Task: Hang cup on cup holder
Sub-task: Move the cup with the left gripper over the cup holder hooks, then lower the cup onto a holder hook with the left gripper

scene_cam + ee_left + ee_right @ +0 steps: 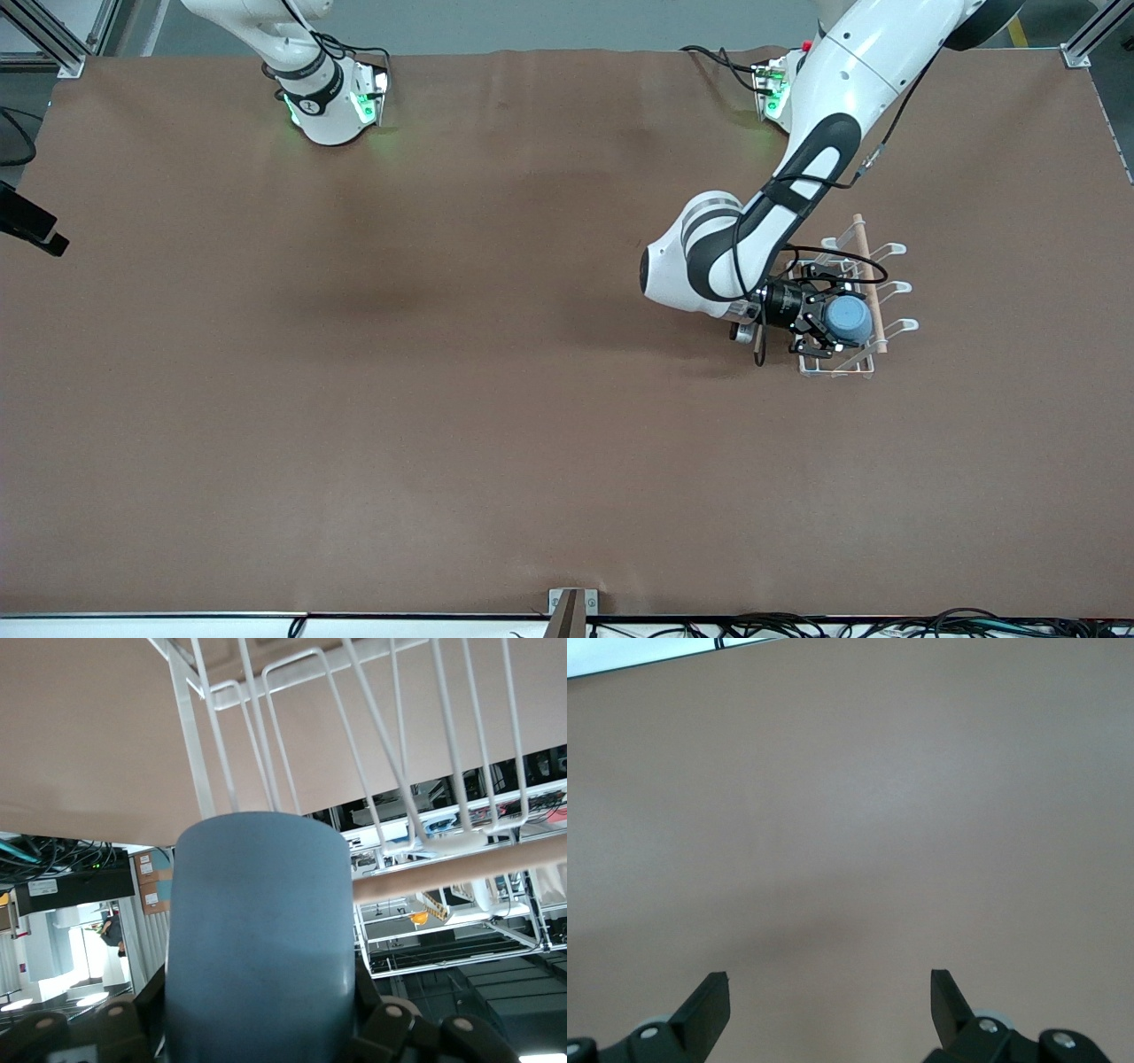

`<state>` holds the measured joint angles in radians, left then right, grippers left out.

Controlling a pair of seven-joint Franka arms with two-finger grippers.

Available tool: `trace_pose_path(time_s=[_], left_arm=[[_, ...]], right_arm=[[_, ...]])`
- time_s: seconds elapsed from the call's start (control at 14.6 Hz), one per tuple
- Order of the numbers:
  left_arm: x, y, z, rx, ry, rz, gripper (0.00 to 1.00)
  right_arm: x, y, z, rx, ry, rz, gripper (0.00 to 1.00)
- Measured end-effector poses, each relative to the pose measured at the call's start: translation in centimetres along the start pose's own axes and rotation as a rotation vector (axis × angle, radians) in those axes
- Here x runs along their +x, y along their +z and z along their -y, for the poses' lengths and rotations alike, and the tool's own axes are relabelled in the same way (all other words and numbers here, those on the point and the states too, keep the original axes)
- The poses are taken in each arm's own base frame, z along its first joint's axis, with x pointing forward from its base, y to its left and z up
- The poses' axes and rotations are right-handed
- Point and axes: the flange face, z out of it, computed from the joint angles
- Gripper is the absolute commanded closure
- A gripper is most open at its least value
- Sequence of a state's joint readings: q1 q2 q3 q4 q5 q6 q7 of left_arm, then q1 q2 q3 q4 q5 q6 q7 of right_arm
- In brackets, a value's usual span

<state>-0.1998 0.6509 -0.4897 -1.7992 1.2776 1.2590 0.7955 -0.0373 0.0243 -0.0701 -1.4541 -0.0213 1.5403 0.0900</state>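
Keeping the cup (849,320) clamped in the left gripper (819,323) over the rack (897,251), its mouth should be lined up with a prong before release, while the right gripper (830,1001) waits open above the surface (443,399).

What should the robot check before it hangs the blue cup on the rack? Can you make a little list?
1. Cup gripped by the left gripper: ok.
2. Cup over the rack: ok.
3. Cup on a prong: not ok, not hung yet.
4. Cup's opening lined up with a prong: cannot tell.
5. Right gripper open, holding nothing, waiting over bare table: ok.
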Motion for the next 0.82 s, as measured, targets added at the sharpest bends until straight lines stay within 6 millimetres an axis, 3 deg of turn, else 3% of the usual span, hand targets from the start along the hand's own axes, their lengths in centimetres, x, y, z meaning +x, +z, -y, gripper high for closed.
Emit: trace_pose_path(time_s=[0.34,0.41,0.55,0.69,0.82], left_arm=[[0.6,0.4,0.1,-0.015,-0.045,-0.041,0.91],[0.4,0.4,0.3,-0.025,-0.054,-0.056,0.83],[-0.3,0.3,0.7,-0.062,-0.086,-0.108,0.54],[-1.4,-0.1,1.2,-0.106,-0.134,-0.169,0.34],[-2.7,-0.2,1.8,-0.132,-0.168,-0.205,0.20]], right_arm=[[0.0,0.0,-0.2,0.000,0.003,0.000,0.00],[0.0,0.0,-0.1,0.000,0.002,0.000,0.00],[0.0,0.0,0.1,0.000,-0.001,0.000,0.00],[0.0,0.0,0.2,0.000,-0.003,0.000,0.00],[0.0,0.0,0.2,0.000,-0.003,0.000,0.00]])
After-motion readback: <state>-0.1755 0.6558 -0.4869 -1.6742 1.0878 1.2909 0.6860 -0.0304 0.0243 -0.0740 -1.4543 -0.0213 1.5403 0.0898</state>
